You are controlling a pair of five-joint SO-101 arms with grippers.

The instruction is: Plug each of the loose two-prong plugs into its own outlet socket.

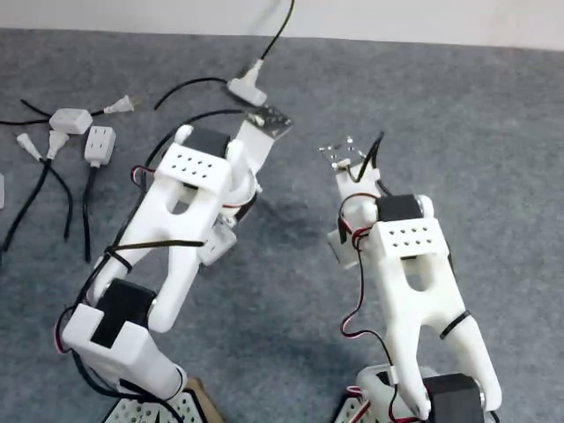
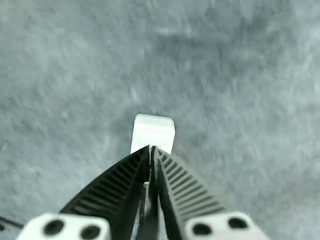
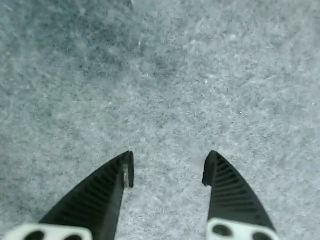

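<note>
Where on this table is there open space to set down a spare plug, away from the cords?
Widest bare stretch: the table right of the right gripper and right arm. A narrower strip separates that arm from the left arm. Crowded: the far-left corner, with outlet blocks, plugs and black cords.

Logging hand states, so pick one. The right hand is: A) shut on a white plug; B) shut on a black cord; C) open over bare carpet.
C: the right hand has its fingers spread apart, with grey carpet between them.
</note>
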